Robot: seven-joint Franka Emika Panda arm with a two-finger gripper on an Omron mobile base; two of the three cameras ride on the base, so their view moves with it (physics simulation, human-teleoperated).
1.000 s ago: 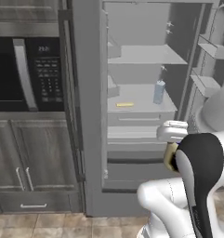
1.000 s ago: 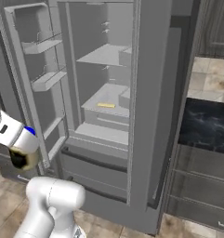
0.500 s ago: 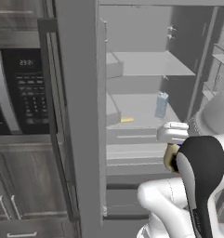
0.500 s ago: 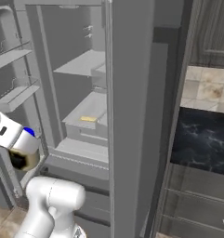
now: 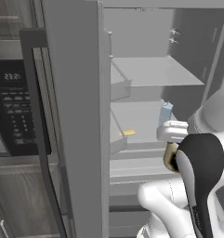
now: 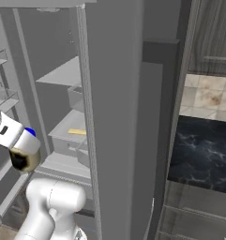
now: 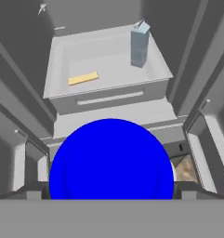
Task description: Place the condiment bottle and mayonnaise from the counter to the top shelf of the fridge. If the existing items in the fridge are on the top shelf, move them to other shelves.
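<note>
The short cream-bodied mayonnaise jar with a wide bright blue lid (image 7: 111, 160) is seen lid-on in the hand view, clasped between the widely spread fingers of the two-finger gripper (image 7: 111, 193), in front of the open dark grey fridge (image 5: 76, 116). Inside, the pale blue translucent upright pack (image 7: 139, 44) and the small flat yellow piece (image 7: 83, 78) are shown well apart on one pale grey shelf board (image 7: 104, 62). In the right base view, the black marble-patterned counter (image 6: 203, 152) is seen to the right of the fridge.
</note>
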